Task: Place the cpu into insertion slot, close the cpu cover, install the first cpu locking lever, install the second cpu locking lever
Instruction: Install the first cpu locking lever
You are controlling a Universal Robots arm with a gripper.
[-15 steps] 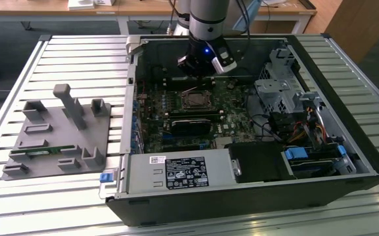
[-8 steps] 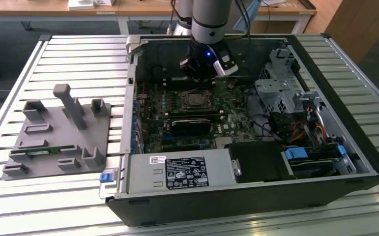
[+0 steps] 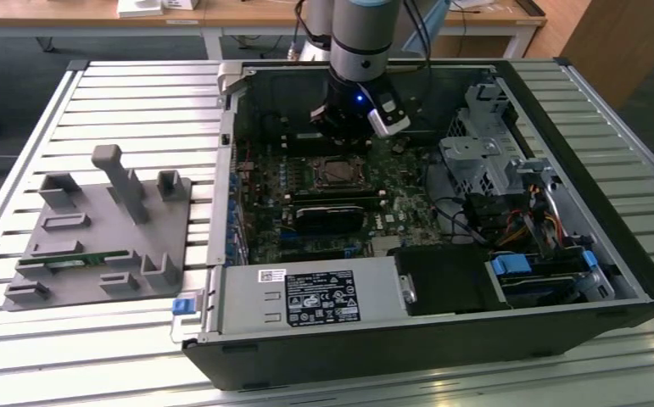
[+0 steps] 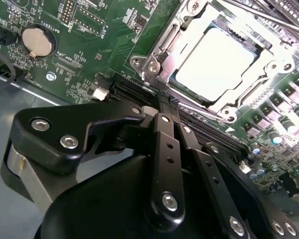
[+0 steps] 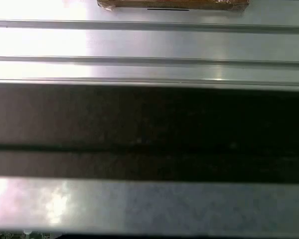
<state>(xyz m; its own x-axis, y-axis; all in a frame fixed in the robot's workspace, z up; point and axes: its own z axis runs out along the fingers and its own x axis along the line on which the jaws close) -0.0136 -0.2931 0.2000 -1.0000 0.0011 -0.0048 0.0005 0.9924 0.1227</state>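
Observation:
In the second wrist view the cpu lies flat in the insertion slot, its pale face showing through the window of the silver cpu cover, which lies down around it. A thin metal lever rod runs along one side of the socket. My gripper is shut with nothing between its black fingers. The fingertips hover at the socket's corner. In the exterior view the gripper hangs inside the open computer case, just behind the socket.
A black block with a grille sits in front of the socket, and the power supply is nearer still. The drive cage and cables fill the exterior view's right. A grey fixture plate lies on the slatted table. A coin battery is on the board.

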